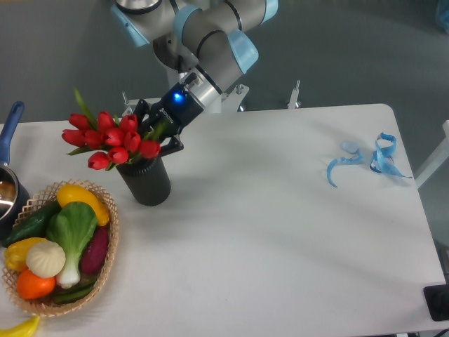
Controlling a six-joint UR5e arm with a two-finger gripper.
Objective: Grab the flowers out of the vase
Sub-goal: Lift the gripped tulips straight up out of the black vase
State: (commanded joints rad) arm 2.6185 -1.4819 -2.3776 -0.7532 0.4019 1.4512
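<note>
At the far left edge of a white desk point(280, 232), a blue-handled pot point(8, 175) sits partly out of view beside a wicker basket point(109, 239) heaped with vegetables, a yellow pepper point(84, 200) and a green leafy one point(70, 228) among them. Just right of the basket stands the matte black vase point(146, 184), upright on the desk. The flowers point(109, 137), a bunch of red tulips with green leaves, lean out to the left above the vase mouth, their stems hidden behind the blooms and the black fingers, so whether they reach into the vase cannot be told. The robot's hand point(156, 132), a blue light glowing on its wrist, reaches down from the grey and blue arm point(210, 35) at upper centre and has its fingers closed in around the base of the bunch, right at the vase's rim. Far to the right, well apart from everything else, curls of blue ribbon point(372, 160) lie near the desk's back edge
</note>
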